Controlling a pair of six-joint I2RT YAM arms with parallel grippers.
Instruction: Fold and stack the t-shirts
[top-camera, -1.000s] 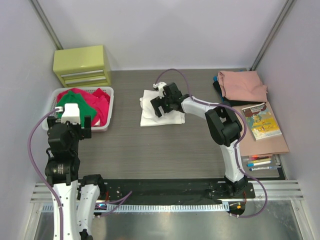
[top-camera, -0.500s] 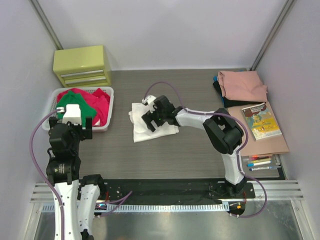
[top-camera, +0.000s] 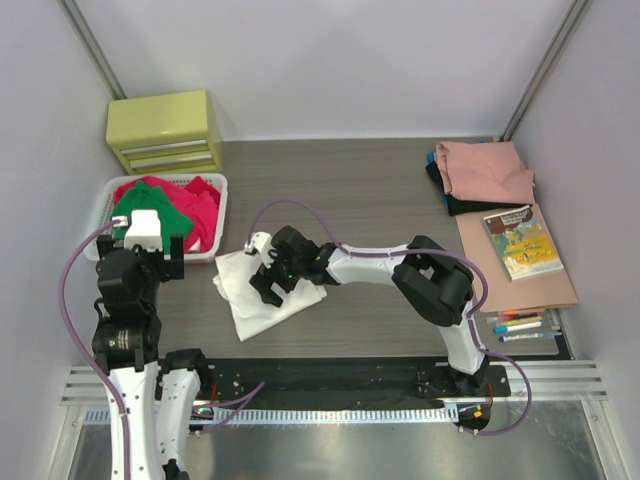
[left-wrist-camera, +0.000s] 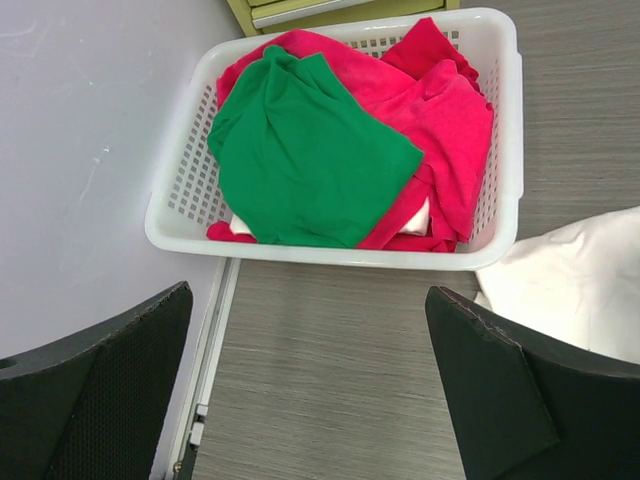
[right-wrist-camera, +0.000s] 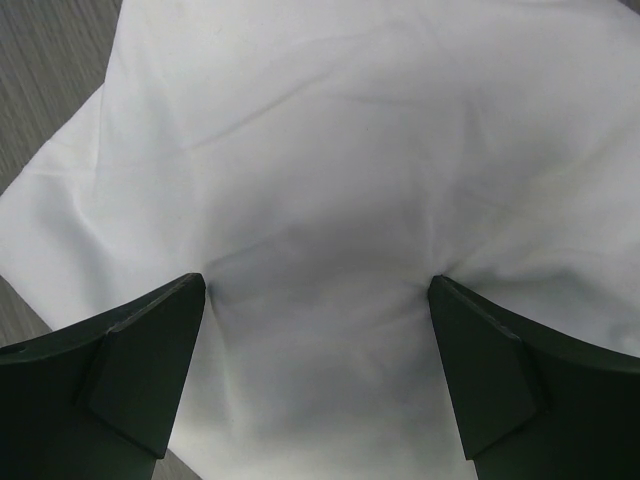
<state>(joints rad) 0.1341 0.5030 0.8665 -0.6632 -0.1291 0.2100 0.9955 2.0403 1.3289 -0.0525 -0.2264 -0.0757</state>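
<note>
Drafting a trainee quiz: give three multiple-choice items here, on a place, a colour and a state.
1. White t-shirt lies: A on table beside basket; B inside basket; C held in the air.
2. Top shirt in basket: A black; B green; C white.
3. Right gripper: A shut; B unseen; C open, pressing the white t-shirt.
1 A, cloth on table; 2 B, green covers red shirts; 3 C, fingers apart on cloth.
</note>
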